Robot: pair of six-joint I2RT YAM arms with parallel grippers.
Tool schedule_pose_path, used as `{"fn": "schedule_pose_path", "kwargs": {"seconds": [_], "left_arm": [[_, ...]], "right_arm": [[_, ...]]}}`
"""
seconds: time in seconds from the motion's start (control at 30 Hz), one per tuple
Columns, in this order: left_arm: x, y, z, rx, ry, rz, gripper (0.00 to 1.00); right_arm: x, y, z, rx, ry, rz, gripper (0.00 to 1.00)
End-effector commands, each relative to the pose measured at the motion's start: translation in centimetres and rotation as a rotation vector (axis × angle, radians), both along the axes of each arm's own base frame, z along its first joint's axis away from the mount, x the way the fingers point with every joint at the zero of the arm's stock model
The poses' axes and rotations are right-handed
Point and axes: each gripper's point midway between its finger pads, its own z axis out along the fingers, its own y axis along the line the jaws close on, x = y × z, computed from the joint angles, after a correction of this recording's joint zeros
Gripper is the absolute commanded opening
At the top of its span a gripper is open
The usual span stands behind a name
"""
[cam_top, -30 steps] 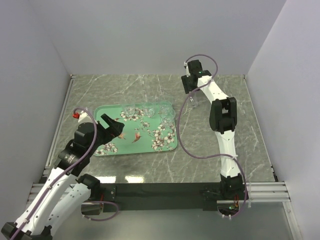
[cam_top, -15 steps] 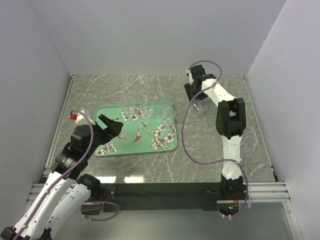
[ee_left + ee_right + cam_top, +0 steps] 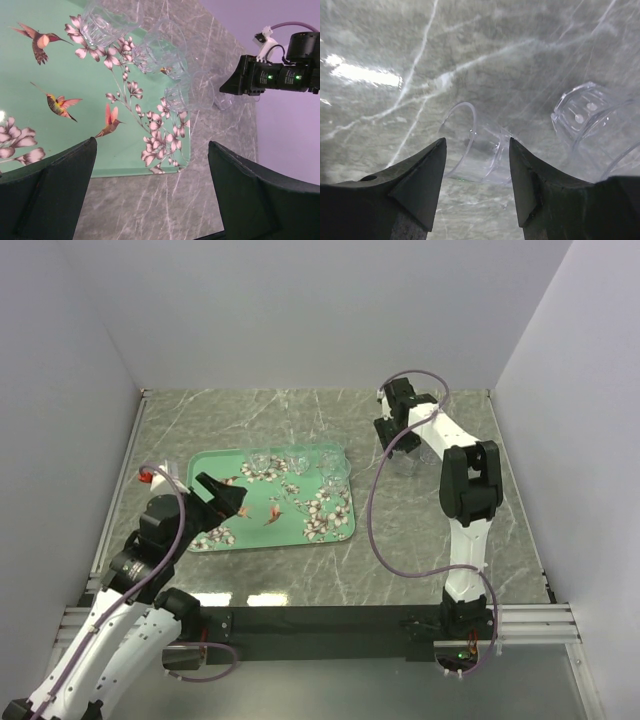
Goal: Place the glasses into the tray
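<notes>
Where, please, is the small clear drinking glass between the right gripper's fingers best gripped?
Across its round side wall, mid-body, coming down from above. The glass seems to lie on its side on the grey marble table, rim pointing left in the wrist view, with the right gripper straddling it.

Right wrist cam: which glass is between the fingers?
The smooth glass, between the right gripper's fingers; the faceted glass sits beside it, outside them.

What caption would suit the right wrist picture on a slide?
Right end effector straddling a clear glass on the grey marble table, a second glass beside it.
</notes>
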Motion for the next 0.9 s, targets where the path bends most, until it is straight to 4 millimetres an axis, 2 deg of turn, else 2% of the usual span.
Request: {"fn": "schedule_pose_path", "kwargs": {"seconds": [0.0, 0.53, 0.87], "left_arm": [[-0.1, -0.1, 1.0, -0.030, -0.038, -0.005, 0.99], [-0.6, 0.2, 1.3, -0.044, -0.060, 0.002, 1.00], [-1.0, 0.6, 1.5, -0.041, -0.071, 0.011, 0.99]], "right_arm": [[-0.6, -0.9, 2.1, -0.033, -0.024, -0.002, 0.59], [-2.4, -2.2, 3.4, -0.247, -0.056, 0.055, 0.50], [-2.7, -2.3, 3.1, -0.372, -0.082, 0.117, 0.45]]}}
